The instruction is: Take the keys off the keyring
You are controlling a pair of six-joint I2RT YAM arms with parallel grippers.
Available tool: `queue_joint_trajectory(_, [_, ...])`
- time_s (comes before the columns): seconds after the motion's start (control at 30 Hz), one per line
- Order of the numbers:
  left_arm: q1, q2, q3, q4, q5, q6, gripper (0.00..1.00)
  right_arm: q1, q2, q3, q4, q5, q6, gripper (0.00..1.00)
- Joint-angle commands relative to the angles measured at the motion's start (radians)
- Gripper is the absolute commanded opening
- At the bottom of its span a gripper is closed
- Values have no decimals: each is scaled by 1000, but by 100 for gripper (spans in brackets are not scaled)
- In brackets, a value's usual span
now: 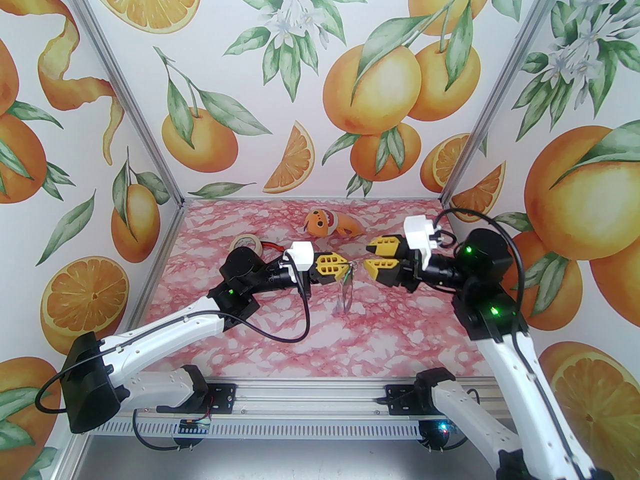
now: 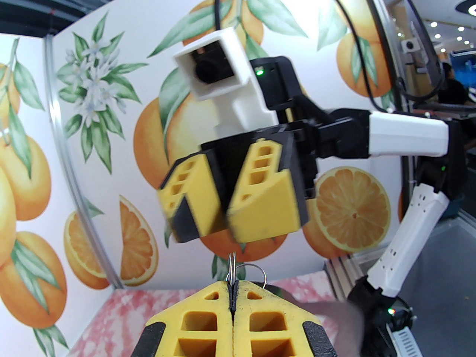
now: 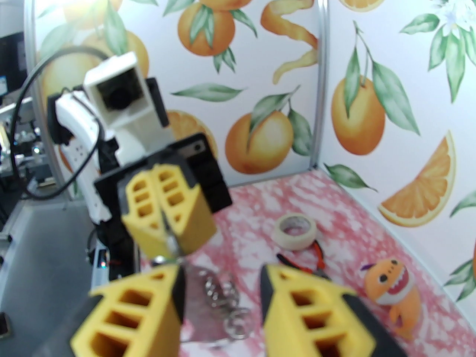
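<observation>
My left gripper (image 1: pixel 346 266) is shut on small metal rings (image 2: pixel 233 264) at the top of the keyring (image 1: pixel 344 297), a grey loop that hangs below its fingertips above the table. The right wrist view shows that loop with its row of small rings (image 3: pixel 227 303), under the shut left gripper (image 3: pixel 169 242). A thin green sliver (image 1: pixel 351 271) sits by the left fingertips; I cannot make out the keys there. My right gripper (image 1: pixel 369 257) faces the left one from the right, close by and open, with nothing between its fingers (image 3: pixel 174 303).
A roll of beige tape (image 1: pixel 246 243) and red-handled pliers (image 3: pixel 318 254) lie at the back left behind the left arm. An orange plush toy (image 1: pixel 325 222) lies at the back centre. Orange-printed walls enclose the pink marbled table (image 1: pixel 280 328).
</observation>
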Motion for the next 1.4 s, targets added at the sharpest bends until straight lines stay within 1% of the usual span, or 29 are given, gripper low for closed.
queue_joint_trajectory(0.0, [-1,4,3,35,-7,-2,0,-7,11,9,154,-85,78,38])
queue_joint_trajectory(0.1, [-6,2,3,15,-22,23,0,-5,19,5,149,-75,71,38])
queue_joint_trajectory(0.23, [-9,5,5,31,-56,5,0,-4,2,-11,15,-48,-32,39])
queue_joint_trajectory(0.33, [-14,2,3,45,-78,-2,0,1,-23,-55,1,-20,-50,38])
queue_joint_trajectory(0.43, [-23,-5,-6,66,-74,12,0,5,-21,-59,-62,15,-96,36])
queue_joint_trajectory(0.5, [-23,-5,1,54,-70,19,0,10,-17,-40,-135,32,-151,36])
queue_joint_trajectory(0.57, [-24,-5,7,27,-68,36,0,12,-24,-22,-172,49,-180,34])
queue_joint_trajectory(0.73, [-24,-14,6,-10,-99,77,0,12,-60,-1,-162,103,-166,34])
queue_joint_trajectory(0.83, [-24,-16,7,-24,-101,98,0,17,-52,17,-133,90,-122,34])
queue_joint_trajectory(0.97, [-25,-7,6,-18,-98,106,0,40,-29,55,-140,69,-114,35])
queue_joint_trajectory(1.1, [-26,-1,8,4,-85,101,0,83,14,95,-202,66,-172,34])
queue_joint_trajectory(1.2, [-28,2,11,9,-83,98,0,88,34,106,-236,61,-198,34])
queue_joint_trajectory(1.37, [-29,1,13,22,-74,88,0,88,48,86,-229,60,-210,31])
